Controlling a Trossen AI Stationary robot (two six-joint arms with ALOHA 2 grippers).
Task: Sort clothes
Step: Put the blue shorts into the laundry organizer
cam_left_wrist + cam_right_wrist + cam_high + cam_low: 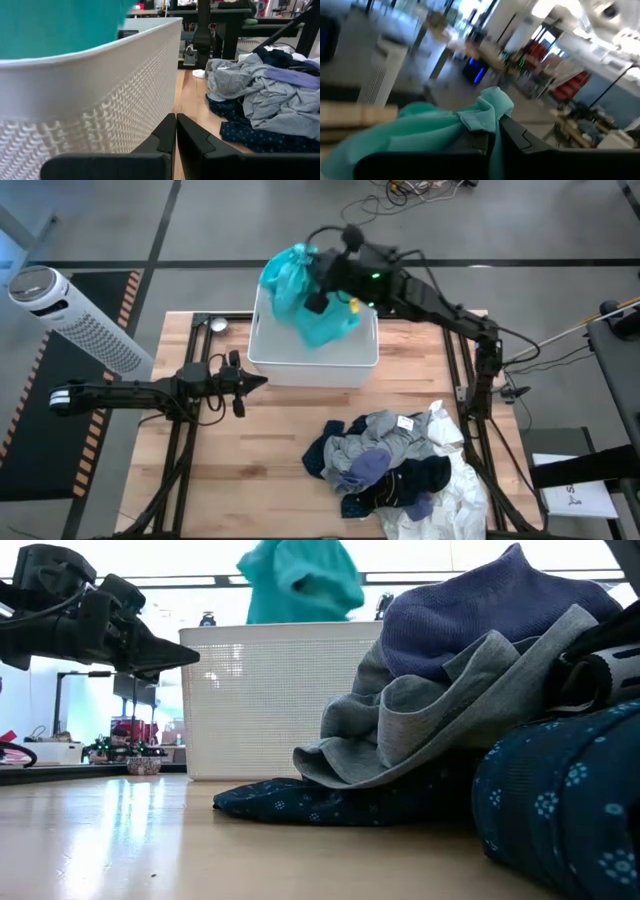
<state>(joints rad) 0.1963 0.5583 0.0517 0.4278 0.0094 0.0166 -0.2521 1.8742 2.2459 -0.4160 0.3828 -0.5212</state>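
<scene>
High view: my right tool (pixel 318 298) is clamped on the soft teal fabric garment (pixel 300 292) above the white slatted plastic basket (pixel 312 360); my left tool (pixel 255 383), fingers pressed together and empty, waits beside it.

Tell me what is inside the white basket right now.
The white basket shows bare white floor on its left; the teal garment, held above by the right gripper, hides the rest of the inside.

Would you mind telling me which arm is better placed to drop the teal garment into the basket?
The right: its tool is shut on the teal garment, which hangs over the white basket. The left tool is shut and empty outside the basket's wall.
</scene>
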